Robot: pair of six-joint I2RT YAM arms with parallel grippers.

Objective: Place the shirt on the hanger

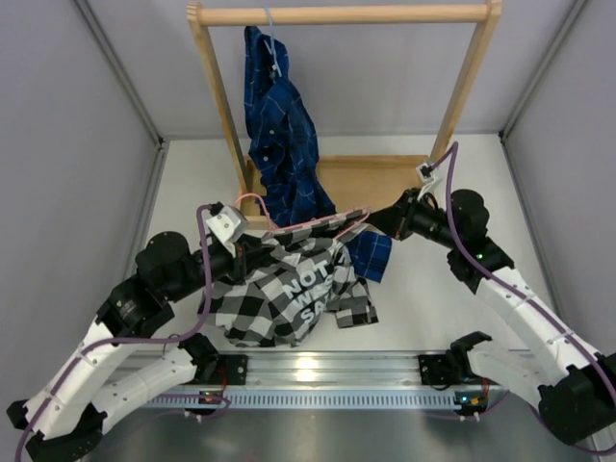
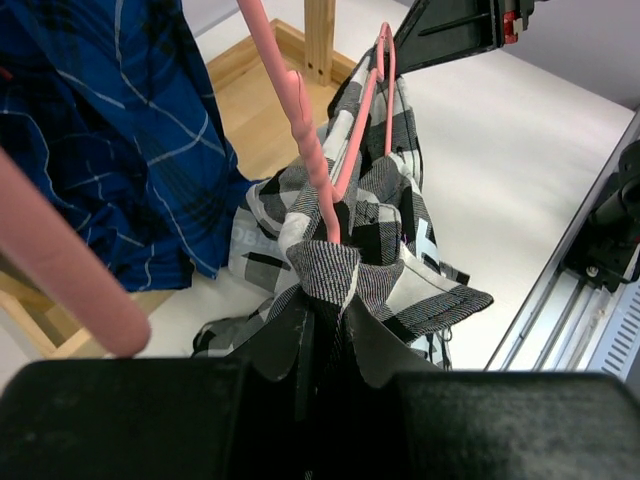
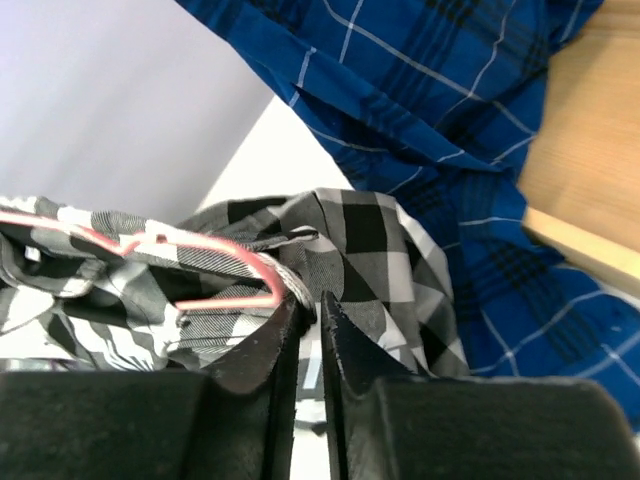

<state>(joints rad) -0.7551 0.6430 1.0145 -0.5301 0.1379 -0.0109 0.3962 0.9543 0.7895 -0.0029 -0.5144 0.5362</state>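
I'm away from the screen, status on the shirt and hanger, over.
Left gripper shut on the shirt. Right gripper nearly closed at the hanger corner, grip unclear. Shirt bunched over the hanger, not hung. Blue shirt close behind.

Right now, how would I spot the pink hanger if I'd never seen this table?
Find the wooden rack at the back with a blue plaid shirt hanging on it. Just in front, a black-and-white checked shirt is held up, with the pink hanger poking through it. It's thin pink wire, unlike the pale hanger on the rack.
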